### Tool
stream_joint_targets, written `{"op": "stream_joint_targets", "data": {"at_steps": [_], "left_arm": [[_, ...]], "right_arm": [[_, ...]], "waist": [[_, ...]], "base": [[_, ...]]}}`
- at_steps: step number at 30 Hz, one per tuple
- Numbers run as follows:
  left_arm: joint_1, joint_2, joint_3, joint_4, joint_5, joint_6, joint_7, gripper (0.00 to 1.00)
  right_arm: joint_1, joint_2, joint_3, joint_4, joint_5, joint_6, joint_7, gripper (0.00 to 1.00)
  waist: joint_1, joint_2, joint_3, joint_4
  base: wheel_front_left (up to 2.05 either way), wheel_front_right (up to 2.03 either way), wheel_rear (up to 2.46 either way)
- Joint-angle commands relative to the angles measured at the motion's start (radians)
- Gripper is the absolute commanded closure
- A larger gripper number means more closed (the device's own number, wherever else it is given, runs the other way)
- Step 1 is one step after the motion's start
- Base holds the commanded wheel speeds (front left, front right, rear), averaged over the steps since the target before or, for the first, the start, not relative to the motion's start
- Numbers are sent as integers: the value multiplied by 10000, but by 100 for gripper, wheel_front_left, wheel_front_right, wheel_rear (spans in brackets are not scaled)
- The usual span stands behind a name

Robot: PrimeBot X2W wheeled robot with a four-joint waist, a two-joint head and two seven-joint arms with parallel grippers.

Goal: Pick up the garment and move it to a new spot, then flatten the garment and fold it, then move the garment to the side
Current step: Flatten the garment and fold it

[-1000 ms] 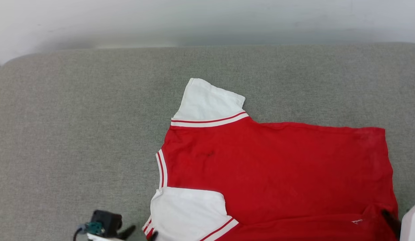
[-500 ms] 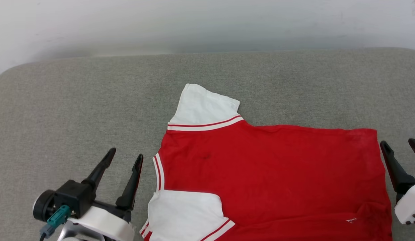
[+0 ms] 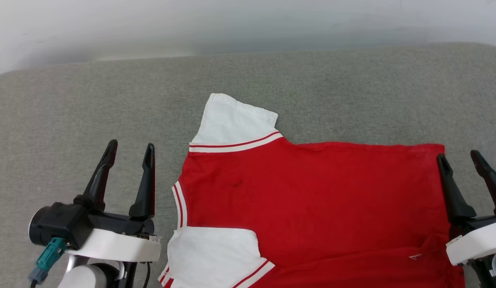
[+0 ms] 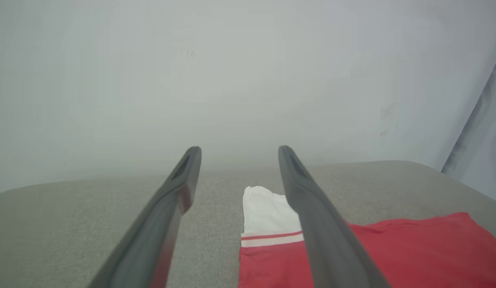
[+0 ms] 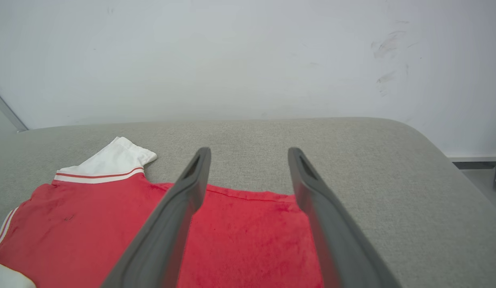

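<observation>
The red garment [image 3: 312, 200] with white striped sleeves lies flat on the grey cushion, neck to the left, hem to the right; its near edge is folded over at the bottom. My left gripper [image 3: 129, 147] stands open just left of the neck, holding nothing. Beside the hem at the far right, my right gripper [image 3: 459, 157] is open and empty too. In the left wrist view the left gripper [image 4: 235, 150] frames the far sleeve of the garment [image 4: 392, 256]. In the right wrist view the right gripper [image 5: 248, 151] hovers over the hem end of the garment [image 5: 239, 240]. No lettering shows.
The grey cushion [image 3: 71, 112] spreads wide to the left and behind the shirt, with a rounded far edge. A pale wall [image 3: 248, 24] rises right behind it. In the right wrist view the cushion [image 5: 412, 180] curves off at the right.
Both grippers have come up into the head view and further up it, now open beside the shirt. The right one stayed open near the hem corner. The camera shifted slightly.
</observation>
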State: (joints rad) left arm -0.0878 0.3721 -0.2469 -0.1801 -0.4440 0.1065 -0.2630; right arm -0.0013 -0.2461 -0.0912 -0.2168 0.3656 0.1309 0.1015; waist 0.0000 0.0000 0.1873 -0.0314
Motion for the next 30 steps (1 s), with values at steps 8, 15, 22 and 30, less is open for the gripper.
{"op": "stream_joint_targets", "data": {"at_steps": [8,15,22,30], "left_arm": [[-871,152,218,860,441,-1464,142,0],[-3354,1566,-709,1530,-425,-2295,3285,0],[-6273,3228,-1981,2013,-2293,-2363,7574,0],[-8706,4190,-2513,3057,-3512,-2366,11232,0]], "right_arm": [[-543,91,255,106,-174,-4,-546,0],[-867,75,545,178,-431,-4,-847,0],[-1220,365,926,539,-480,-4,-1269,0],[-1505,509,1300,865,-417,-4,-1652,0]], "waist": [[0,0,797,-670],[0,0,1945,-1311],[0,0,2848,-2086],[0,0,3617,-2854]], "base": [[0,0,0],[0,0,0],[0,0,0],[0,0,0]]}}
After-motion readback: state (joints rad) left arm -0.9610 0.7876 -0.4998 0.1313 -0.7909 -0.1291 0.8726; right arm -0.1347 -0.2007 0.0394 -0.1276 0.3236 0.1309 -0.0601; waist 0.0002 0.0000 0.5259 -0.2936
